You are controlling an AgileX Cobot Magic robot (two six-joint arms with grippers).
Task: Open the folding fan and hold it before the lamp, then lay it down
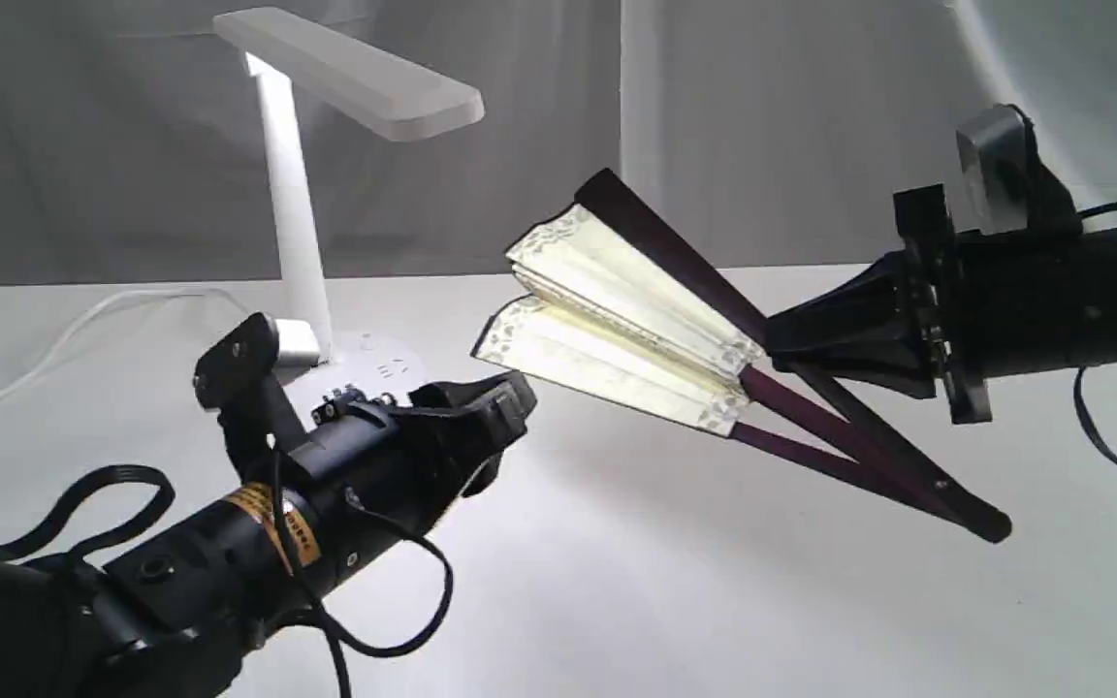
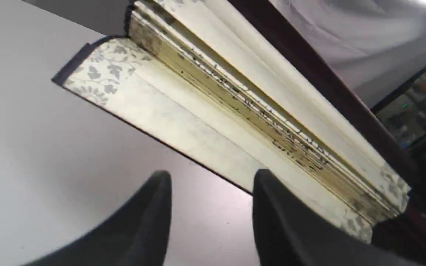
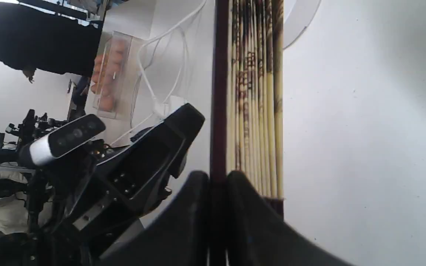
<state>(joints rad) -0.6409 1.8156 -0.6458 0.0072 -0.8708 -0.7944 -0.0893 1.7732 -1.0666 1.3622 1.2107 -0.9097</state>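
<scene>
The folding fan (image 1: 617, 320) is held in the air, partly spread into two cream pleated bundles with grey leafy borders. Its pivot end (image 1: 990, 526) points down to the right. My right gripper (image 1: 791, 339) is shut on the dark upper outer stick (image 3: 218, 111), with the pleats (image 3: 253, 92) edge-on beside it. My left gripper (image 1: 491, 407) stands open just below the fan's lower bundle (image 2: 183, 111). The bundle's edge and the table show between its fingers (image 2: 154, 210). The white lamp (image 1: 345, 78) stands behind at the left, head lit, and the fan is to its right.
The lamp's round base (image 1: 374, 373) sits right behind my left gripper, with its white cord (image 1: 83, 320) trailing left. A grey curtain (image 1: 762, 126) closes the back. The left arm (image 3: 142, 162) and a clear box of orange items (image 3: 109, 74) show in the right wrist view.
</scene>
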